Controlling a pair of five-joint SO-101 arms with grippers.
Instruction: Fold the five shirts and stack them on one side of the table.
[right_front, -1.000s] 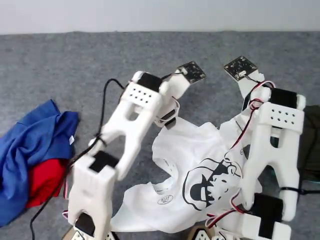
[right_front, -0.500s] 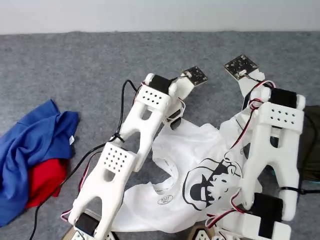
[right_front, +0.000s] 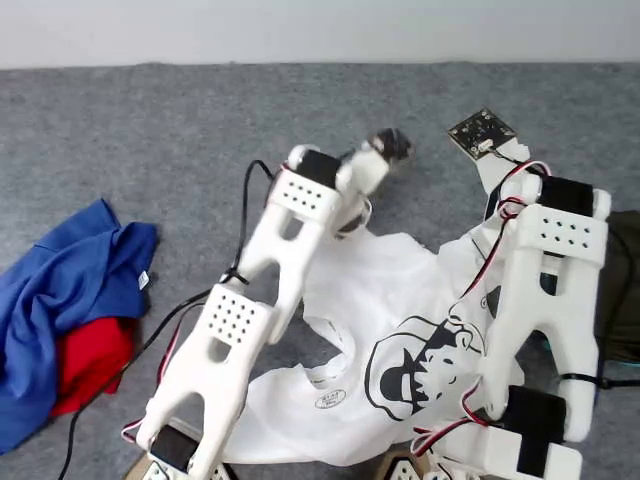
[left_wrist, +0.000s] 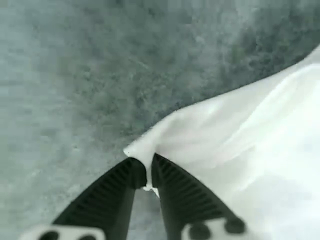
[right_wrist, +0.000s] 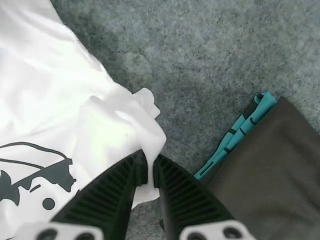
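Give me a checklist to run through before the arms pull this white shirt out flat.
1. Left jaws shut on an edge of the white cotton shirt with the black cartoon print: ok.
2. Right jaws shut on another edge of it: ok.
3. Shirt flat between the two grips: not ok, rumpled around the collar.
4. Single layer in each grip: cannot tell.
5. Crumpled blue shirt and red shirt lie apart from it: ok.
6. Dark brown shirt and teal fabric apart from it: ok, grey surface shows between them in the right wrist view.
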